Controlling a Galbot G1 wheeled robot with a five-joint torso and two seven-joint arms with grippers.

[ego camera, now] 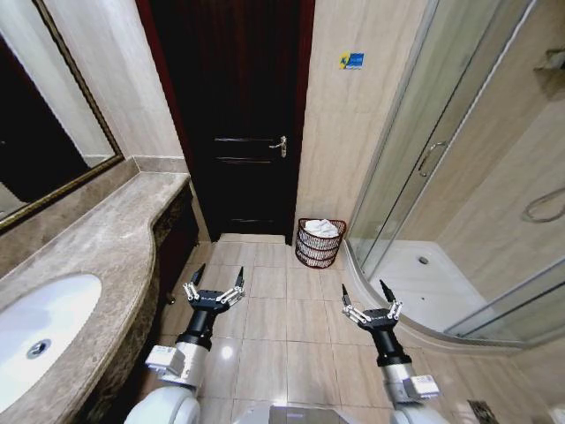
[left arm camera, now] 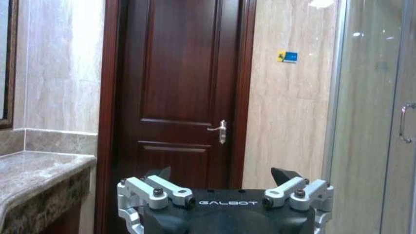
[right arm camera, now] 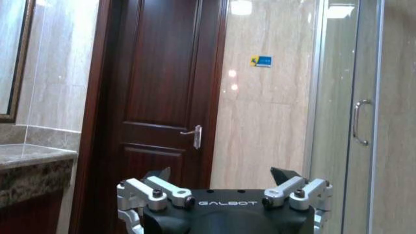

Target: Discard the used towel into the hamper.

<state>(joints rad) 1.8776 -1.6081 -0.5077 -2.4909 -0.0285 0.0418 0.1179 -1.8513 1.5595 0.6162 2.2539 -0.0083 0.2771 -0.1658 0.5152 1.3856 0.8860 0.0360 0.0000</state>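
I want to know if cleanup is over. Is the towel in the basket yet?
It looks done: something white, likely the towel, lies inside the small round dark reddish-brown wire hamper on the floor beside the dark wooden door. Nothing is in hand: the left gripper and right gripper are both open and empty, above the tan floor tiles. Nothing looks left.

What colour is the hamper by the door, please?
Dark reddish-brown open-weave wire hamper, white cloth inside; clearest in the head view.
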